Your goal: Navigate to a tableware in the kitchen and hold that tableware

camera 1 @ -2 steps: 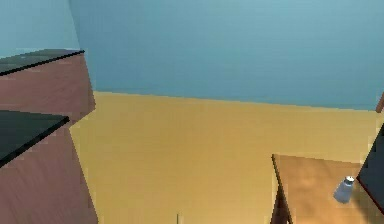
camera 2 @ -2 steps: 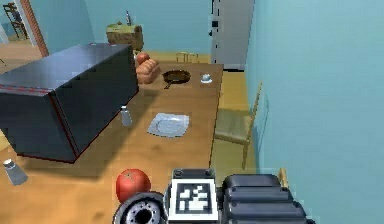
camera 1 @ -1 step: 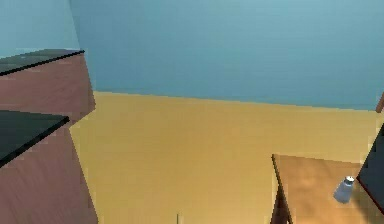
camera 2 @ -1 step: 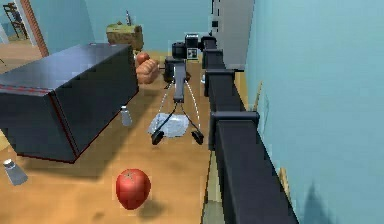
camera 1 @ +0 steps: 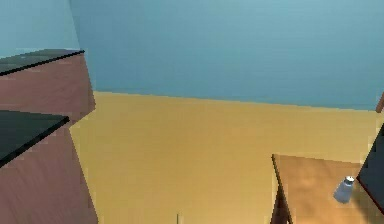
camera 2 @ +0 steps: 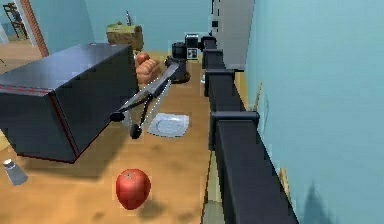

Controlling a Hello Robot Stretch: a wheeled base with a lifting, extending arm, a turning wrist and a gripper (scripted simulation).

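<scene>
Gripper (camera 2: 127, 122) slants down near pale square plate (camera 2: 168, 125) mid wooden tabletop (camera 2: 80, 190), beside black boxy appliance (camera 2: 60, 95): likely lining up grasp. Fingers (camera 2: 148, 100) apart, no load.

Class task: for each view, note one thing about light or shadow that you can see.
Forward view: the blue wall is matte, without glare; the counter top reads near black. Arm side view: the dark box shades the wooden table at its foot, and the red apple drops a small soft shadow.
</scene>
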